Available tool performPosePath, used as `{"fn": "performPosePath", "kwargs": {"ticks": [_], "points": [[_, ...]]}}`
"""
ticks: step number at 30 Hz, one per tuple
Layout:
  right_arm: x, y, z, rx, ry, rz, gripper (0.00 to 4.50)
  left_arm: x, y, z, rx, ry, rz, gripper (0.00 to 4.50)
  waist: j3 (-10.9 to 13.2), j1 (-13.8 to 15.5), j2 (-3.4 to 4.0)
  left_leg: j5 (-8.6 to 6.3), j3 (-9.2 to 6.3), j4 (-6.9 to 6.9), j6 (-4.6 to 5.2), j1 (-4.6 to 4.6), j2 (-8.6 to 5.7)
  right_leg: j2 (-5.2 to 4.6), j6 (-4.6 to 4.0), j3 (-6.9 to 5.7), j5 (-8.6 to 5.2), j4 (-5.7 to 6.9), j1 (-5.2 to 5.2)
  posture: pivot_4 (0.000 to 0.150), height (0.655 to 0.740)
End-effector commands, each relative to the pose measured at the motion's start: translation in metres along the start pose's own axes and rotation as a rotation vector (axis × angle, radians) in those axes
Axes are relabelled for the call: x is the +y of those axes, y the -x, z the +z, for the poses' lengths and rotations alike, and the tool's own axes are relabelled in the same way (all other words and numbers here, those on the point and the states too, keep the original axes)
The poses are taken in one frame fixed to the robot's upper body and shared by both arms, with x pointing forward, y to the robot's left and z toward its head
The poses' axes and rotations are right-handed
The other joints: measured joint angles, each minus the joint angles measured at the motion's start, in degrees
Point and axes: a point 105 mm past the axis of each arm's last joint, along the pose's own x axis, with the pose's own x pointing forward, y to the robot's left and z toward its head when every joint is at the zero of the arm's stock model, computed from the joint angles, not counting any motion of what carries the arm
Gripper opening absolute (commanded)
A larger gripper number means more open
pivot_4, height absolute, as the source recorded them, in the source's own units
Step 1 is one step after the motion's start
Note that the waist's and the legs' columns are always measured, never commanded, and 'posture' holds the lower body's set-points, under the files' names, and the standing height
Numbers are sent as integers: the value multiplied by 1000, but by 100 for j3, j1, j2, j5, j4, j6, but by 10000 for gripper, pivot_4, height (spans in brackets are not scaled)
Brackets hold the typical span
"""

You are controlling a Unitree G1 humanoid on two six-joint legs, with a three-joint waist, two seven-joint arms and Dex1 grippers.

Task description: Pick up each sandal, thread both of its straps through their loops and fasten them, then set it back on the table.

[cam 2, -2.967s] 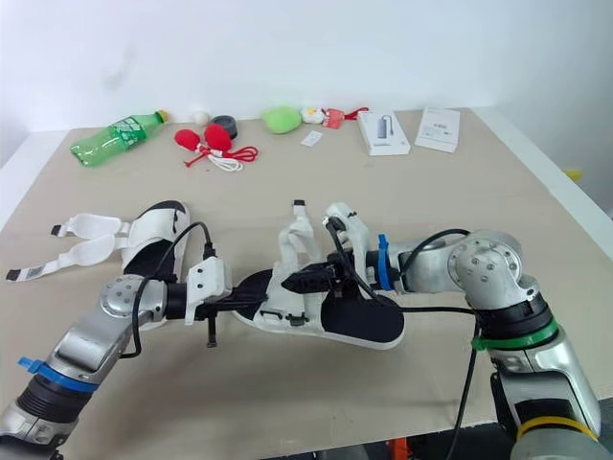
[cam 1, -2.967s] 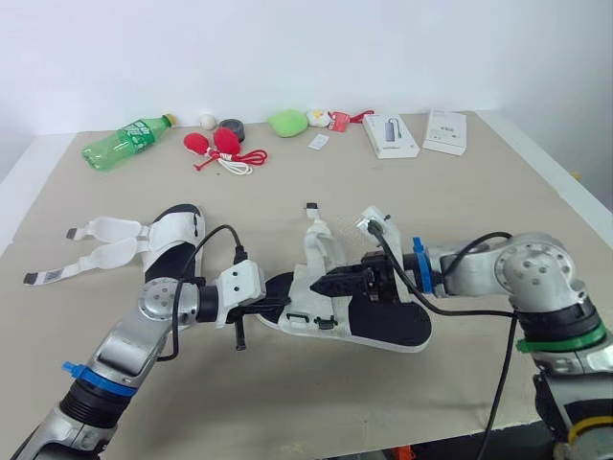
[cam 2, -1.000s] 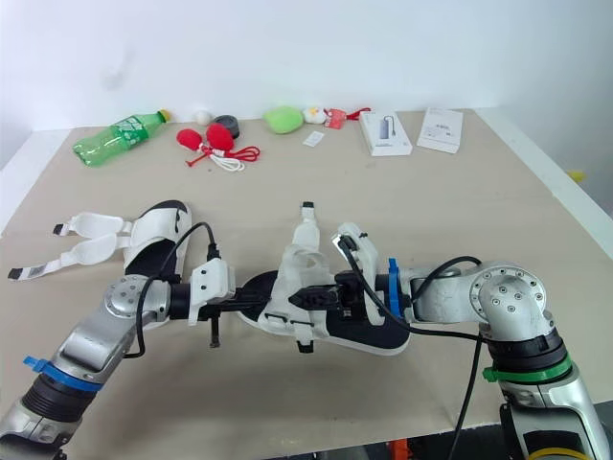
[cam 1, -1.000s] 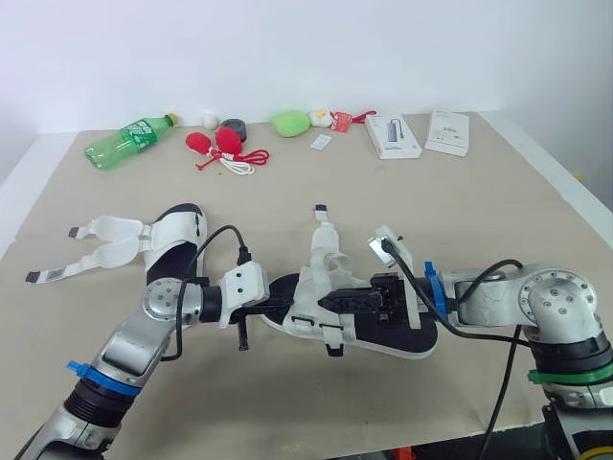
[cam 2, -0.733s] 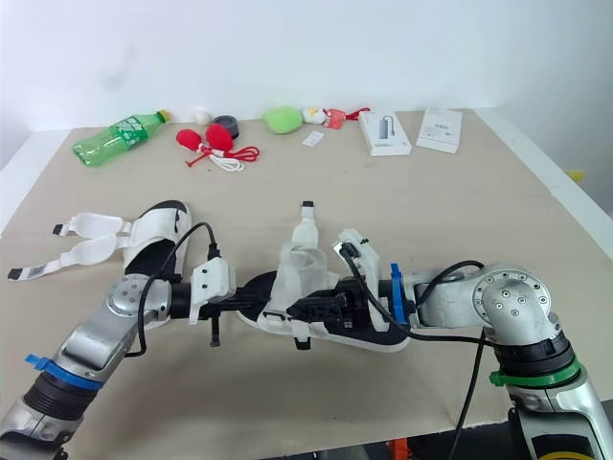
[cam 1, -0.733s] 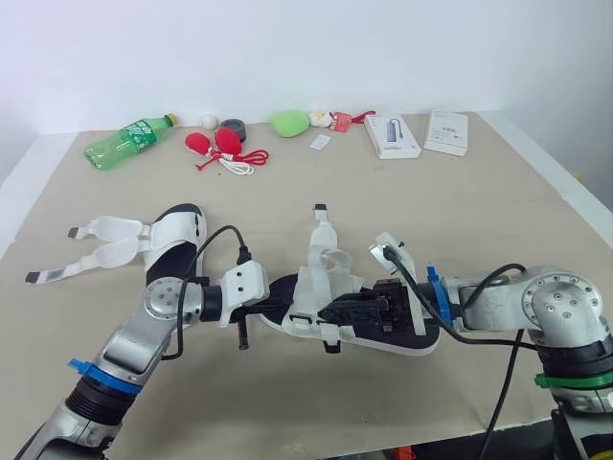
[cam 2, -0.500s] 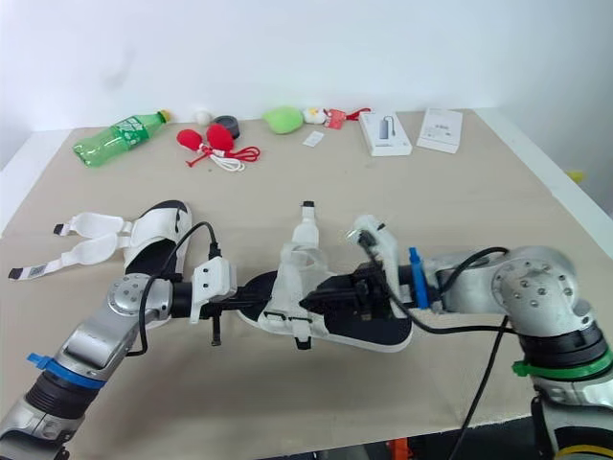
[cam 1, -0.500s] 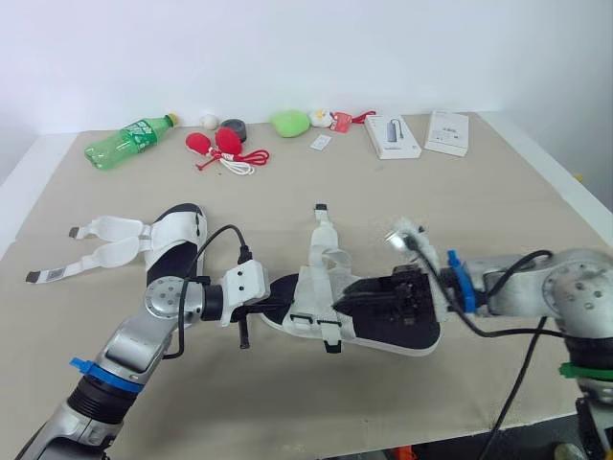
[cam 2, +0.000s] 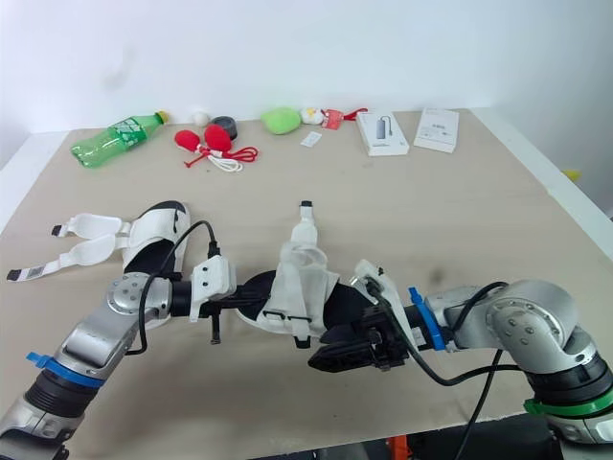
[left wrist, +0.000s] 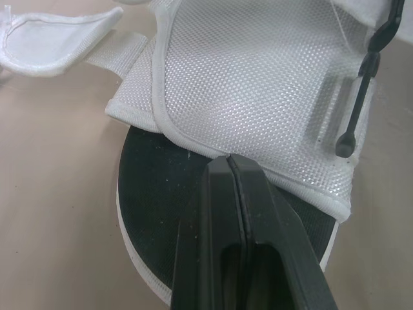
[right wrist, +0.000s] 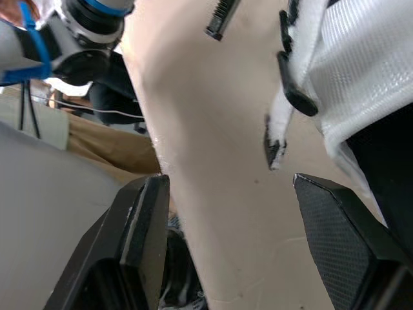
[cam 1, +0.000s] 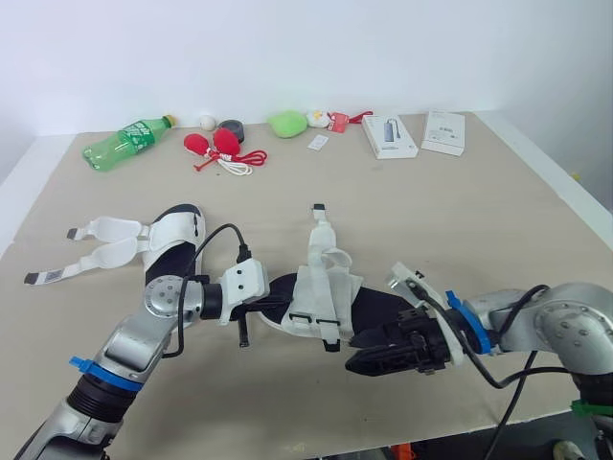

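Observation:
One sandal point(cam 1: 326, 287), black-soled with white mesh straps, lies mid-table, a strap end point(cam 1: 317, 218) pointing away from me. My left gripper point(cam 1: 280, 305) is shut. In the left wrist view its fingers point(left wrist: 222, 194) press together over the black sole point(left wrist: 155, 194), tips at the mesh edge. My right gripper point(cam 1: 359, 353) hovers open just in front of the sandal, apart from it. The right wrist view has its fingers point(right wrist: 145, 219) wide apart, with the black buckle loops point(right wrist: 290, 90) beyond. The second sandal point(cam 1: 170, 240) lies far left, with its straps point(cam 1: 105, 241) spread loose.
Along the table's back edge sit a green bottle point(cam 1: 124, 142), red bulbs with a white cord point(cam 1: 218, 146), a black roll point(cam 1: 231, 126), a green lump point(cam 1: 286, 122) and two white boxes point(cam 1: 390, 135) point(cam 1: 445, 130). The front table edge runs just below my right gripper.
My right gripper has pulled back off the sandal toward the front edge and now stands open. The mesh strap lies folded over the sole. My left arm has held still.

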Motion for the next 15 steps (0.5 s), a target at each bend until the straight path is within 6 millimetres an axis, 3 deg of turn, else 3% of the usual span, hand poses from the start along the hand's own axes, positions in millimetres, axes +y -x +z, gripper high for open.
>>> {"fn": "performPosePath", "kwargs": {"ticks": [1, 15], "points": [[-3, -2, 7, -18, 56, -21, 33117, 4, 6, -2, 25, -12, 19, 0, 0, 0, 1, 0, 0, -1, 0, -1, 0, 0, -1, 0, 0, 0, -1, 1500, 7400], [-24, -18, 34, -71, 108, -52, 33117, 17, 13, -4, 50, -40, 87, 0, 0, -11, 1, 3, 1, -2, 4, 5, 5, 9, -11, 2, 8, 1, 0, 1500, 7400]]}}
